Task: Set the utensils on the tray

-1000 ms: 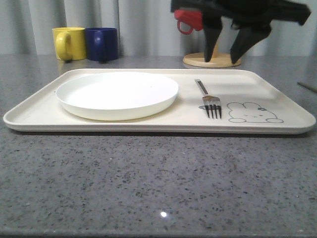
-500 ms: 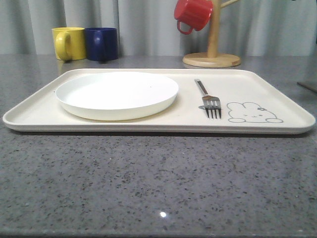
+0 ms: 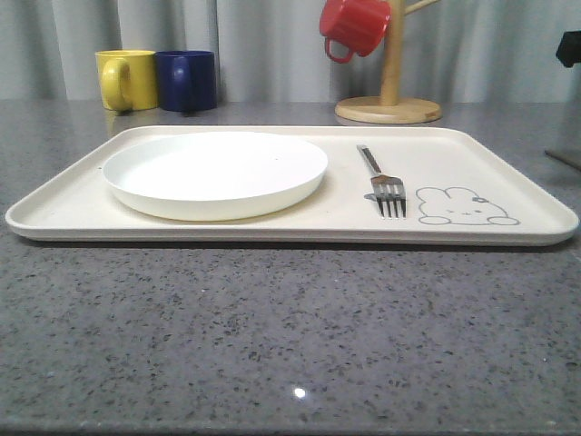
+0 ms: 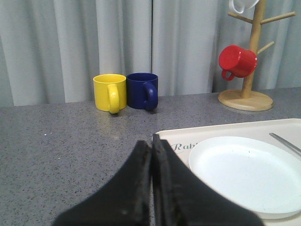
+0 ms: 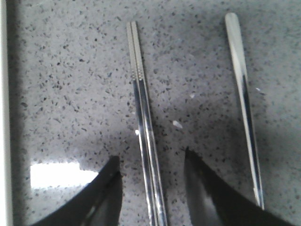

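The fork (image 3: 384, 186) already lies on the tray (image 3: 508, 154), tines toward the camera, between the white plate (image 3: 215, 171) and the bunny drawing (image 3: 465, 207) — one utensil down. The chopsticks (image 5: 145, 122) and the spoon (image 5: 243, 94) are not there yet: the right wrist view has them lying side by side on the speckled grey desk (image 5: 70, 70), apart from each other, with what looks like the tray's pale edge at that picture's margin.

What has just changed is the right arm. A second ago its dark gripper hung over the back of the tray in front of the wooden mug tree (image 3: 388, 95); half a second ago it was gone from the front view, and now only a dark scrap sits at that view's right edge. The right gripper (image 5: 150, 176) is open, its two fingers straddling the chopsticks, one on each side and the pair running between them. To my eye that means the fork is finished with and the chopsticks are the next pick — a descent and a close seem to be what remains before lifting.

The left gripper (image 4: 151, 153) is closed on nothing, idle over the desk near the tray's corner, facing the yellow mug (image 4: 110, 92) and blue mug (image 4: 142, 89).
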Robot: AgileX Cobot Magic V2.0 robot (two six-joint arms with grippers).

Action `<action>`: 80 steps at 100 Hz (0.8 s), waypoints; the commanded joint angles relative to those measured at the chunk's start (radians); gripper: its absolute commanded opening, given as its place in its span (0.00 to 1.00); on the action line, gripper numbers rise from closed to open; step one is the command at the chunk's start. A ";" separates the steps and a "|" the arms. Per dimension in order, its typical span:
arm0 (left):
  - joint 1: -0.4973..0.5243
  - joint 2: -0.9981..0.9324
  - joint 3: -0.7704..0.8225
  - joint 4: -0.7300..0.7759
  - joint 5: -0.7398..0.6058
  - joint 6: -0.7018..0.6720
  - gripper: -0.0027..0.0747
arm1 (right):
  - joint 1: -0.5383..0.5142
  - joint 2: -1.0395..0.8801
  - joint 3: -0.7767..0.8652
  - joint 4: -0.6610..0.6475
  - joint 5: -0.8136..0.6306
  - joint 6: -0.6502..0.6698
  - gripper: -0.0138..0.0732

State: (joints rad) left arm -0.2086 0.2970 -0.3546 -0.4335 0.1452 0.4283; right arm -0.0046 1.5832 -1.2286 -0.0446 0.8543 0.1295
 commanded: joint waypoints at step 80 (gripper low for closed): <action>-0.007 0.009 -0.029 -0.006 -0.070 0.003 0.01 | -0.007 0.052 -0.039 0.054 -0.037 -0.012 0.10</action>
State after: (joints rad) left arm -0.2086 0.2970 -0.3546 -0.4335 0.1452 0.4283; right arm -0.0046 1.6788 -1.2323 -0.0093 0.8058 0.1212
